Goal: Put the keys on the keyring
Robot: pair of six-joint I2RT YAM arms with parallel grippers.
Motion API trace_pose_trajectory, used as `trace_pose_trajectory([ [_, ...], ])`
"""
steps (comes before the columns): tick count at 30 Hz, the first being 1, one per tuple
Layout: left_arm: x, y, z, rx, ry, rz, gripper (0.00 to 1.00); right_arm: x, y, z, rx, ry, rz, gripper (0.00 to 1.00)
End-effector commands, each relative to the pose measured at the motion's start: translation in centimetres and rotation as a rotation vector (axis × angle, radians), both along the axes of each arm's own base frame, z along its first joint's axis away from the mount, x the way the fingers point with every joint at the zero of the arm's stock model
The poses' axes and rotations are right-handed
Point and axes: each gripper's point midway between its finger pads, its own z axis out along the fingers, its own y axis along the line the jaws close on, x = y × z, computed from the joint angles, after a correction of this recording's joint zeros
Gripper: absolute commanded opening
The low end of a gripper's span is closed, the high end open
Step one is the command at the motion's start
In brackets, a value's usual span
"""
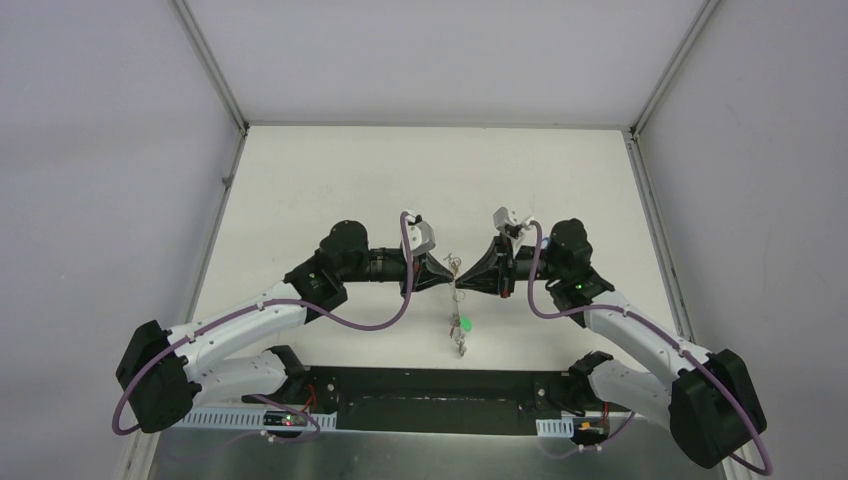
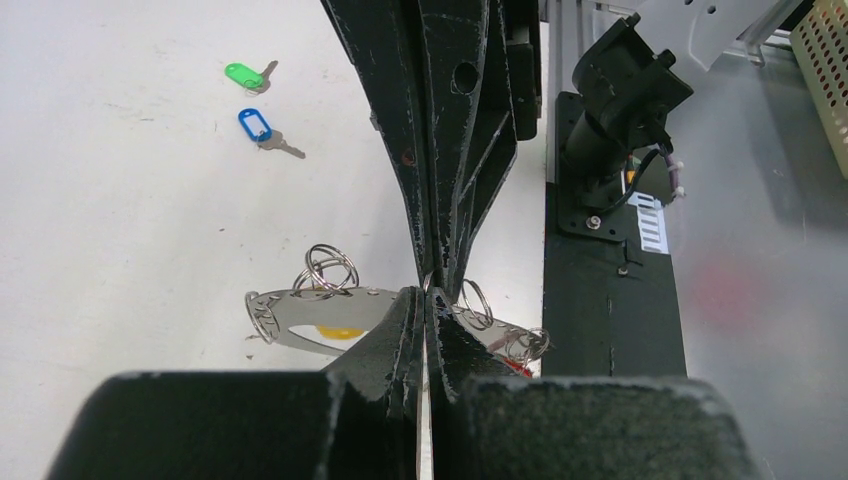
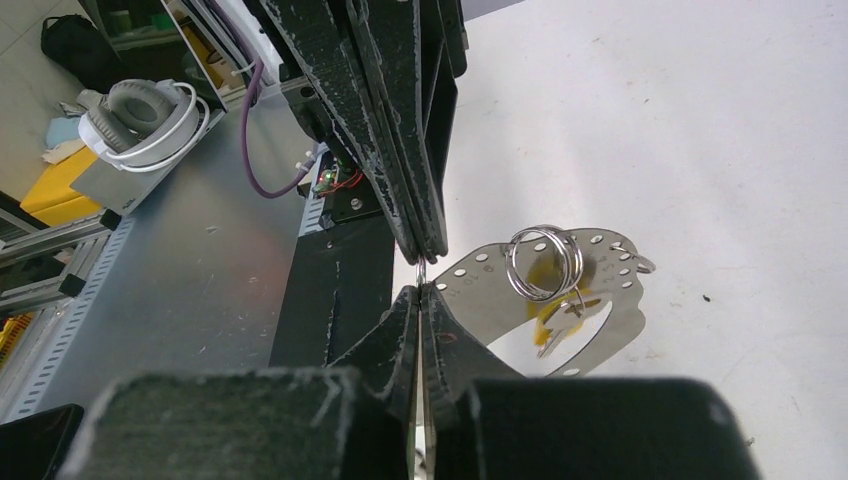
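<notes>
Top external shows me the white tabletop (image 1: 330, 180), with the left arm (image 1: 250, 325) and right arm (image 1: 640, 335) reaching inward over its middle, beyond the black mounting plate (image 1: 430, 385) at the near edge. The left gripper (image 1: 448, 274) and right gripper (image 1: 465, 277) meet tip to tip there, each with its fingers pressed together. Both wrist views show them pinching the keyring (image 3: 600, 245), a flat perforated metal band.

From above, that band is only a thin sliver. A green tag (image 1: 466, 323) sits just toward the near edge from it; I cannot tell whether it hangs or lies.

Only the right wrist view takes in the grey headphones (image 3: 140, 112) on the bench past the near edge. Only the left wrist view shows a green-tagged key (image 2: 245, 76) and a blue-tagged key (image 2: 262, 130) lying on the tabletop, near each other and well apart from the keyring.

Split rings (image 2: 327, 268) sit on the band, with a yellow tag (image 2: 340, 332) behind it and a red tag (image 2: 515, 366) on the plate side. A white striped label (image 2: 652, 220) on the plate is too small to read.
</notes>
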Motion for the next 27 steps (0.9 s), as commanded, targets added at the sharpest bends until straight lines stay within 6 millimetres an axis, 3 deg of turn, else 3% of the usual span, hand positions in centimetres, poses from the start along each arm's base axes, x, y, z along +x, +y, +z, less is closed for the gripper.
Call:
trace_pose_trajectory([
  [1,-0.1,0.0,1.6,-0.036,-0.026,0.009,0.0,-0.1,0.0,3.2,0.062,-0.114,0.004,0.0],
  [2,-0.2,0.0,1.6,-0.032,-0.021,0.01,0.01,-0.1,0.0,3.3,0.063,-0.12,0.003,0.0],
  [6,0.0,0.3,1.1,0.004,0.005,0.032,0.26,0.2,-0.1,3.3,0.04,-0.114,-0.02,0.0],
  [11,-0.2,0.9,0.5,0.071,-0.021,0.023,0.39,0.6,-0.4,2.8,-0.044,-0.088,-0.039,0.0],
  [18,0.3,1.0,0.7,0.116,-0.067,0.02,0.49,0.7,-1.1,2.3,-0.151,-0.123,-0.037,0.0],
  [24,0.8,-0.2,0.7,0.13,-0.068,0.006,0.5,0.2,-1.1,2.1,-0.171,-0.097,-0.023,0.0],
  [27,0.7,-1.0,1.0,0.13,-0.075,-0.014,0.5,0.4,-1.0,2.0,-0.174,-0.177,-0.008,0.0],
])
